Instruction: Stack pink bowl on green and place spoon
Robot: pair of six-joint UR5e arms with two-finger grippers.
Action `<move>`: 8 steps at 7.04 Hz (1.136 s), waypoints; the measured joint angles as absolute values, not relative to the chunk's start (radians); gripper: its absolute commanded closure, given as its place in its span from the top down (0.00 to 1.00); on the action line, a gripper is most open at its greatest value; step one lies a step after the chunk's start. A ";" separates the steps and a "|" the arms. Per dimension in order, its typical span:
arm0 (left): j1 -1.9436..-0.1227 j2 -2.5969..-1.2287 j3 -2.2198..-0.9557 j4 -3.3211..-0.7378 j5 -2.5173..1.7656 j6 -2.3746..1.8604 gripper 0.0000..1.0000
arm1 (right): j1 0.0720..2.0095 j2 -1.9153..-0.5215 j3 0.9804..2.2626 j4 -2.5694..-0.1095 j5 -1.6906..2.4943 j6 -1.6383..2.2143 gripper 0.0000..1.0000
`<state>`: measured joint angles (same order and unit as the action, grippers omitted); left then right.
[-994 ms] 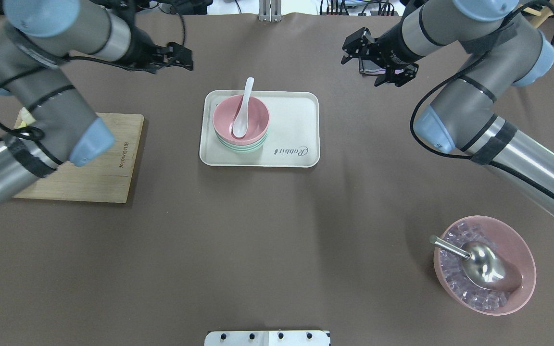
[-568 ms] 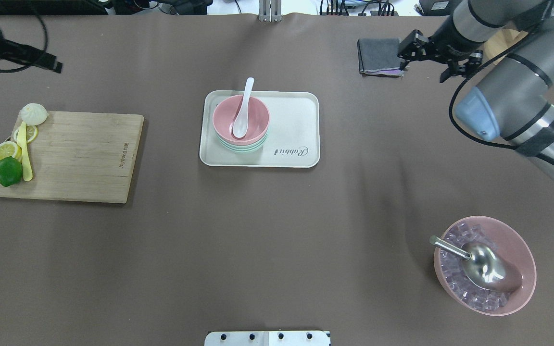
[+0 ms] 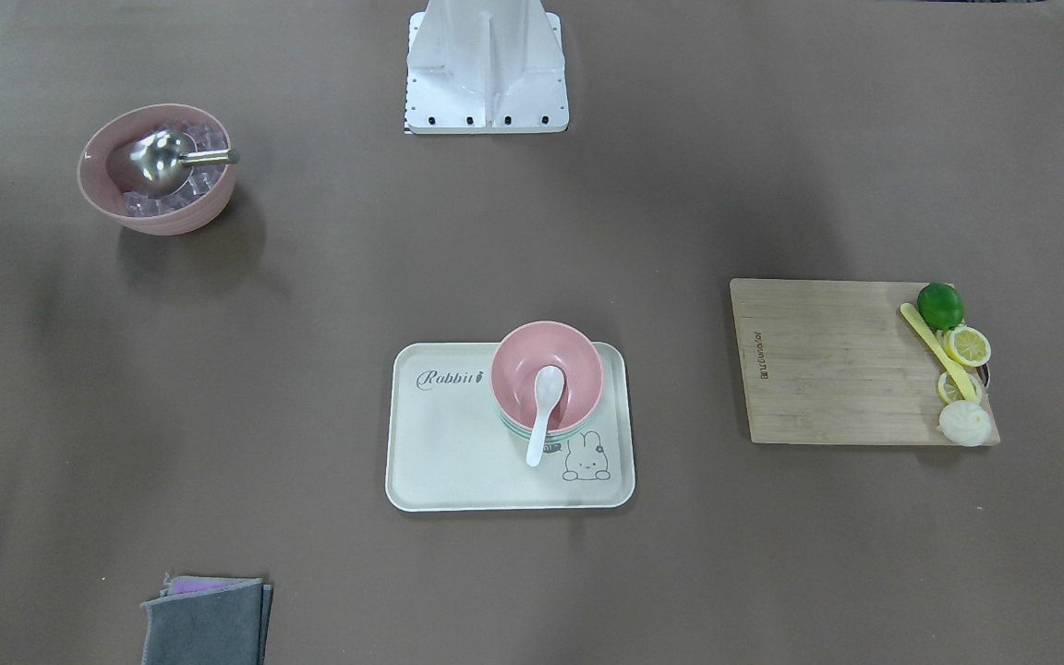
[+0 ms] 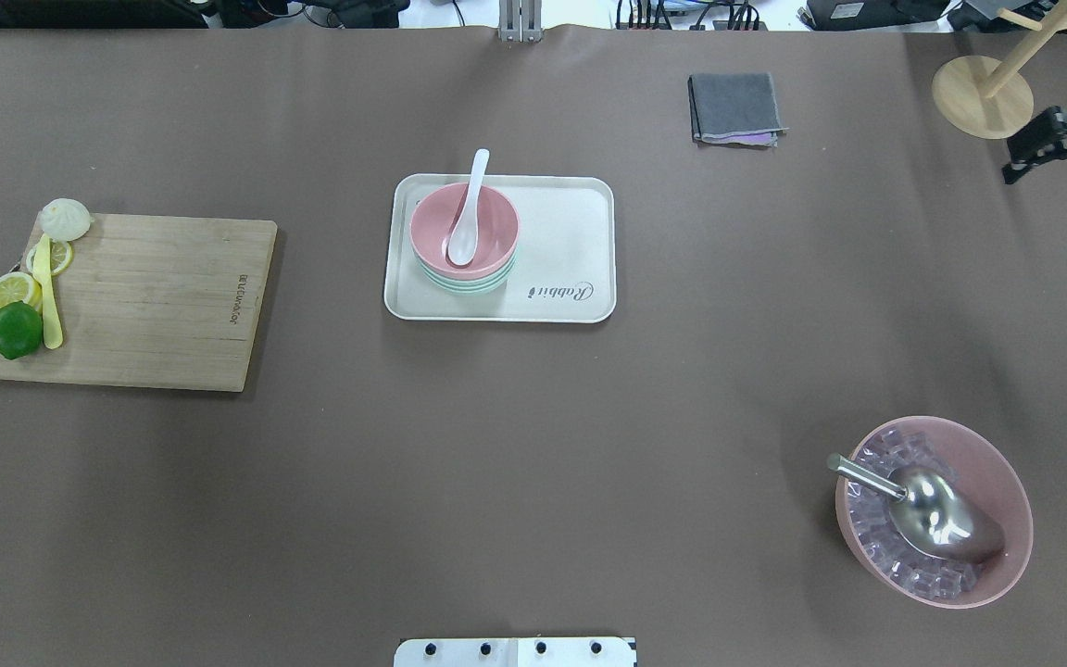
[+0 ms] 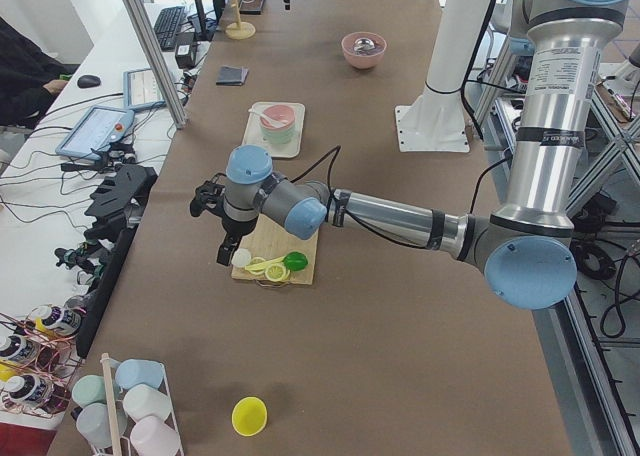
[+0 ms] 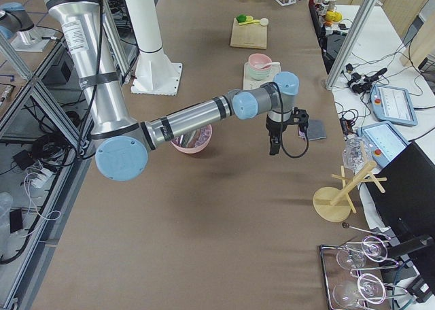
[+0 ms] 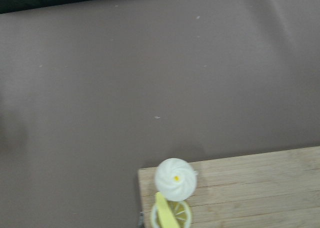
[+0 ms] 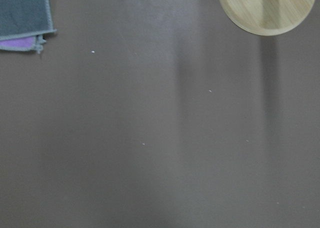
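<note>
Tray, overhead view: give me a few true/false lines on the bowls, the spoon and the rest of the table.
1. The pink bowl sits nested on the green bowl on the tray. True.
2. The white spoon lies flat on the table beside the tray. False: its scoop rests inside the pink bowl, with the handle over the rim.
3. The right gripper is over the tray. False: it is out at the table's edge by the wooden stand.
4. A metal scoop sits in the ice bowl. True.
5. The grey cloth lies on the cutting board. False: it is on the bare table, far from the board.
</note>
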<state>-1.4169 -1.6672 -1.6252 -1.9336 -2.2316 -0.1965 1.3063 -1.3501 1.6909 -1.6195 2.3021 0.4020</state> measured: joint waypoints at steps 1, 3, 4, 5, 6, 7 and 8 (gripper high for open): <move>-1.437 -1.661 -1.578 -1.935 -2.234 -0.152 0.99 | 1.348 -1.393 1.693 -1.616 2.346 0.349 1.00; -1.454 -1.634 -1.518 -1.953 -2.229 -0.130 0.99 | 1.375 -1.431 1.697 -1.613 2.368 0.319 1.00; -1.473 -1.593 -1.505 -1.982 -2.226 -0.127 0.99 | 1.386 -1.450 1.698 -1.612 2.371 0.306 1.00; -1.505 -1.569 -1.493 -2.001 -2.227 -0.112 0.99 | 1.400 -1.475 1.698 -1.612 2.373 0.277 1.00; -1.528 -1.562 -1.490 -1.990 -2.243 -0.088 0.99 | 1.418 -1.503 1.695 -1.612 2.374 0.244 1.00; -1.546 -1.577 -1.493 -1.929 -2.291 -0.074 0.99 | 1.440 -1.535 1.694 -1.612 2.376 0.213 1.00; -1.565 -1.608 -1.506 -1.831 -2.347 -0.069 0.99 | 1.462 -1.567 1.694 -1.612 2.377 0.187 1.00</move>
